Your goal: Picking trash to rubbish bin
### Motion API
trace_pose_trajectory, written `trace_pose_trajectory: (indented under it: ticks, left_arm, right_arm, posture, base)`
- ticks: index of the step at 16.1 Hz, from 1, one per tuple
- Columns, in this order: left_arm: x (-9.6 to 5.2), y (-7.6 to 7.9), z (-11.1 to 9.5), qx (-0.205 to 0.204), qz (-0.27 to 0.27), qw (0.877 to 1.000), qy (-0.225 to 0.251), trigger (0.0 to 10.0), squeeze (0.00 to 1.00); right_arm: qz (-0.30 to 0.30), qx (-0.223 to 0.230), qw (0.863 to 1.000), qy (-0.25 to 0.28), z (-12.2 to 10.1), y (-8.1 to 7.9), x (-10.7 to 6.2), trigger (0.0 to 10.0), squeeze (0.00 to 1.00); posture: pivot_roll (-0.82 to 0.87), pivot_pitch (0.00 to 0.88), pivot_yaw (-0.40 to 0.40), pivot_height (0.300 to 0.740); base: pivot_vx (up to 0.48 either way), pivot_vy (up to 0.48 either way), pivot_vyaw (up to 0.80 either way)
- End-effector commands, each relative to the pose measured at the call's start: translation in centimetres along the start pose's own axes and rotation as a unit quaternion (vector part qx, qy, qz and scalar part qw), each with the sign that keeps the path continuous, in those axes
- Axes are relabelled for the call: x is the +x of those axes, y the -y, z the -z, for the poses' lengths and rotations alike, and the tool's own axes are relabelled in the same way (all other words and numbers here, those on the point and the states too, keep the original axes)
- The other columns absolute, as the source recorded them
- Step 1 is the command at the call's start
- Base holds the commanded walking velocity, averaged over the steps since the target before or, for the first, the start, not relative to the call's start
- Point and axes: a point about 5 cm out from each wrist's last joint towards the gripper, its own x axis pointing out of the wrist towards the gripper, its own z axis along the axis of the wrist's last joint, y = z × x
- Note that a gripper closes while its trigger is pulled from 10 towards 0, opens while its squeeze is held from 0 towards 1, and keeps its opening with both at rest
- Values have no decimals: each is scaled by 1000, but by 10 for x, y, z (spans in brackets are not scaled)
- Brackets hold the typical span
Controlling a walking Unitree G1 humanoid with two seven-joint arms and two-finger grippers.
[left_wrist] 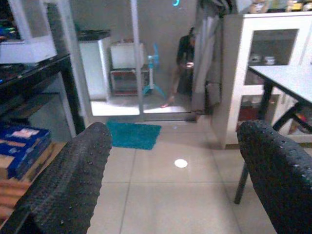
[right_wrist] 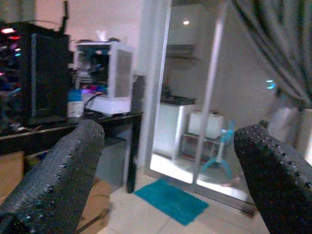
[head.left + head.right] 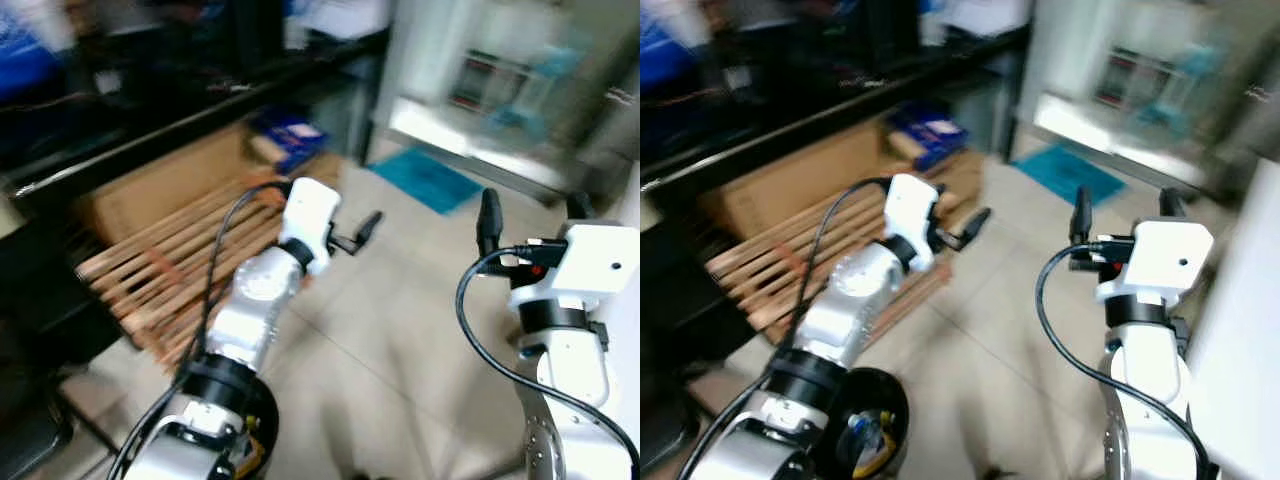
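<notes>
Head views blurred. Landmark: teal floor mat (image 3: 425,178) on the tiled floor (image 3: 400,340).

Far left of the mat: dark table (image 3: 150,140) carrying blurred equipment. Under it, cardboard (image 3: 160,180) and a blue box (image 3: 290,135). A slatted wooden rack (image 3: 170,265) lies on the floor in front of the cardboard, well left of the mat.

Black rubbish bin (image 3: 875,420) sits near the robot's own body, below the left arm, far nearer than the mat. Yellow and blue scraps are visible inside it; what they are cannot be made out.

Left claw (image 3: 358,235): raised over the floor between rack and mat, pointing toward the mat. In the left wrist view its 2 fingers (image 1: 68,180) stand wide apart with nothing between them; the mat (image 1: 132,135) lies ahead, a white cabinet (image 1: 253,73) and a white table (image 1: 287,78) to one side, and a person (image 1: 184,63) crouches beyond the glass door.

Right claw (image 3: 530,215): raised right of the mat, fingers upright. Right wrist view shows its fingers (image 2: 58,180) wide, holding nothing, facing the mat (image 2: 170,201) and a PC case (image 2: 105,73) on the table.
</notes>
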Motion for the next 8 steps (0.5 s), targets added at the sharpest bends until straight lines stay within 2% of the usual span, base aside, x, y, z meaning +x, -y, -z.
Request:
trace_pose_trajectory:
  ticks: [1, 4, 8]
  left_arm:
    - [2, 6, 0, -5, 9, 1000, 3, 10000, 0]
    - [5, 9, 4, -20, 0, 1000, 3, 10000, 0]
    - [6, 9, 6, -21, 2, 1000, 1, 10000, 0]
  right_arm:
    - [7, -10, 1000, 8, -3, 4, 1, 10000, 0]
    - [-1, -16, 1000, 16, -7, 6, 3, 10000, 0]
    - [0, -18, 1000, 6, -5, 7, 2, 10000, 0]
  posture:
    - [113, 44, 9, 740]
    - [106, 40, -13, 740]
    - [91, 38, -14, 740]
  base:
    - [0, 0, -644]
    - [0, 0, 0]
    - [0, 0, -800]
